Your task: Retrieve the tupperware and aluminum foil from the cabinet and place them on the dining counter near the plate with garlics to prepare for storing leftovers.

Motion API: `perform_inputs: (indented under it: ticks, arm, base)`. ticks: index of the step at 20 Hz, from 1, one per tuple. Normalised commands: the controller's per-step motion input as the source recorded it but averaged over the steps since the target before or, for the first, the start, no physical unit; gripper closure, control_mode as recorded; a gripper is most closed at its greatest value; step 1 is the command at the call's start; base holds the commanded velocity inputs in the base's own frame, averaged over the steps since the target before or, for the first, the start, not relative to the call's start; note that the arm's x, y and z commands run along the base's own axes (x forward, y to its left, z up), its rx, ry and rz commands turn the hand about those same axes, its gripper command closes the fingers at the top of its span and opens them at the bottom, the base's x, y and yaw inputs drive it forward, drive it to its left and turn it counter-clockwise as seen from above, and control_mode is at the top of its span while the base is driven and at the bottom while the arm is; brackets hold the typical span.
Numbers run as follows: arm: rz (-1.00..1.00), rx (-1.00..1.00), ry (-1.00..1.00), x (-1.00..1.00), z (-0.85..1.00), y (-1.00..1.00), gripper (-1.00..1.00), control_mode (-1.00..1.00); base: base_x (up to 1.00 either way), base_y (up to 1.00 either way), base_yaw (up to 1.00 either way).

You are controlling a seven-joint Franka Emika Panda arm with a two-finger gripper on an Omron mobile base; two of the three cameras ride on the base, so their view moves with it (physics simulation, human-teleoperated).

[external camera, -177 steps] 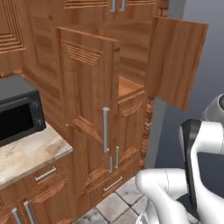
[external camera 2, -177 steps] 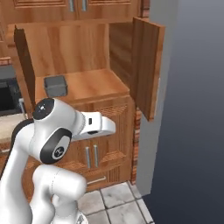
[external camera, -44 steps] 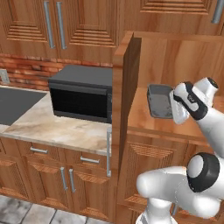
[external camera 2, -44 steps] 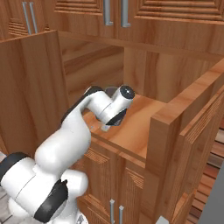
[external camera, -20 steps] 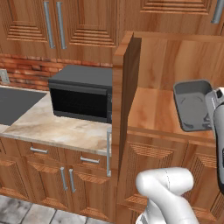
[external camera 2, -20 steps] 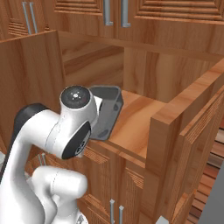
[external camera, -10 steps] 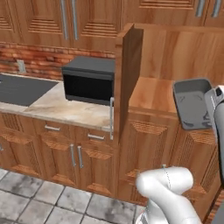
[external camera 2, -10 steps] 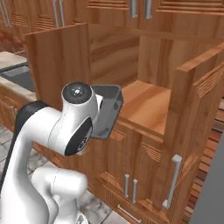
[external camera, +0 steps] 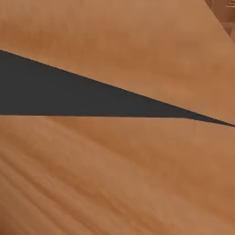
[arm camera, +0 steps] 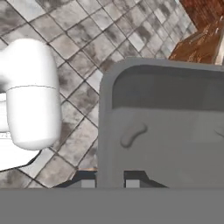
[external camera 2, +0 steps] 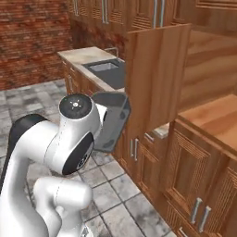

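The dark grey rectangular plastic tupperware tub (arm camera: 166,127) has small curved shapes inside. The open cabinet door (external camera 2: 155,78) is warm brown wood with fine grain. The tiled floor (external camera 2: 115,185) is mottled grey; the far wall (external camera 2: 28,41) is red brick.

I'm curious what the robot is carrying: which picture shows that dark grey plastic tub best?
The hand view: the dark grey plastic tub shows its rim and inside up close. The right base view shows the tub partly behind the arm, beside the open wooden cabinet door. The left base view gives nothing recognisable.
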Motion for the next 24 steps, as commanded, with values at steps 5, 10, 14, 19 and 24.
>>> perform_inputs:
  ticks: [5, 10, 14, 19, 24]
  arm:
    - [0.00, 0.00, 0.00, 0.00, 0.00, 0.00, 1.00, 1.00]
    - [0.00, 0.00, 0.00, 0.00, 0.00, 0.00, 1.00, 1.00]
    - [0.00, 0.00, 0.00, 0.00, 0.00, 0.00, 1.00, 1.00]
    - [0.00, 0.00, 0.00, 0.00, 0.00, 0.00, 1.00, 1.00]
    - [0.00, 0.00, 0.00, 0.00, 0.00, 0.00, 1.00, 1.00]
  base:
    - [-0.07, 0.47, 0.92]
    - [0.10, 0.44, 0.78]
    - [0.89, -0.05, 0.51]
    - [1.00, -0.41, 0.22]
    - [1.00, -0.04, 0.20]
